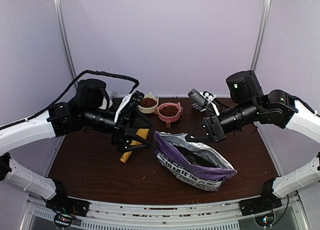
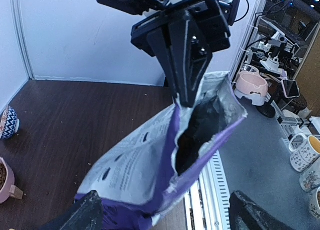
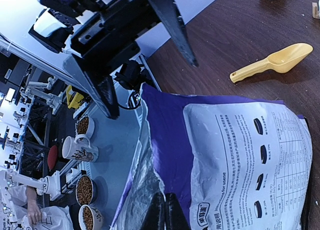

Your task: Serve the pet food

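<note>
Right gripper [image 1: 193,138] clamped the bag [image 1: 196,162] by its rim, holding it open; left gripper [image 1: 134,140] hung spread (empty) above the scoop [image 3: 272,62], the bag's left rim probably its next grasp.

My right gripper [image 1: 191,138] pinches the bag [image 1: 195,162] at its rim, crowding that side of its mouth. My left gripper [image 1: 146,136], spread wide, hangs over the yellow scoop [image 1: 127,155]. Bare desk [image 1: 90,165] lies left; the cream bowl [image 1: 148,103] and pink bowl [image 1: 169,111] block the back.
</note>
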`<state>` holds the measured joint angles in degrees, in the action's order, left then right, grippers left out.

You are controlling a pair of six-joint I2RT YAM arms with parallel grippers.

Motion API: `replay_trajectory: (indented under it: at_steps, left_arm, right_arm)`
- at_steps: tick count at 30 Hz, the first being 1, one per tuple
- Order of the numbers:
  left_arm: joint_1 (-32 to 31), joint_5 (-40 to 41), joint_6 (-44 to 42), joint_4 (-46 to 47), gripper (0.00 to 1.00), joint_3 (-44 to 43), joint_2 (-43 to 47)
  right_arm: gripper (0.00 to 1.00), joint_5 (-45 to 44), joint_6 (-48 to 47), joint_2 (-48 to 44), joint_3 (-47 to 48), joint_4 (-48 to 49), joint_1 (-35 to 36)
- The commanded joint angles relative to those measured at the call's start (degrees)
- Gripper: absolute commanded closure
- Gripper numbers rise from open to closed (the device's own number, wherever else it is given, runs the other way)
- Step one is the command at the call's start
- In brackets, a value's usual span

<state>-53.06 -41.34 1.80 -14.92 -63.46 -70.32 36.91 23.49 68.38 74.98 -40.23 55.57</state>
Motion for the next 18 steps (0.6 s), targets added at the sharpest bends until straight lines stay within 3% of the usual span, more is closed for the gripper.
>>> replay_trajectory:
  at_steps: [1,6,14,16,18]
  left_arm:
    - [-2.5,-0.4,-8.4,-0.7,0.10,-7.0,-6.2]
    - [-6.7,-2.0,-13.4,-7.6,0.18,-12.4,-11.7]
    - [-7.2,-1.7,-5.7,-4.0,0.83,-9.6,-8.0]
    - [-7.2,-1.4,-2.7,-1.9,1.00,-9.0,-6.5]
    - [-7.2,0.2,0.5,-0.1,1.00,-8.7,-5.1]
  right_arm:
    - [1.00,3.3,0.3,-0.7,1.4,5.9,-0.2]
    - [1.00,0.8,0.6,-1.4,1.5,5.7,-0.6]
    - [1.00,-4.7,2.6,-2.5,-1.3,5.3,-3.2]
    - [0.90,-5.6,2.1,-2.1,-0.4,3.7,-3.4]
    - [0.72,-5.3,0.9,-1.5,0.9,1.8,-3.4]
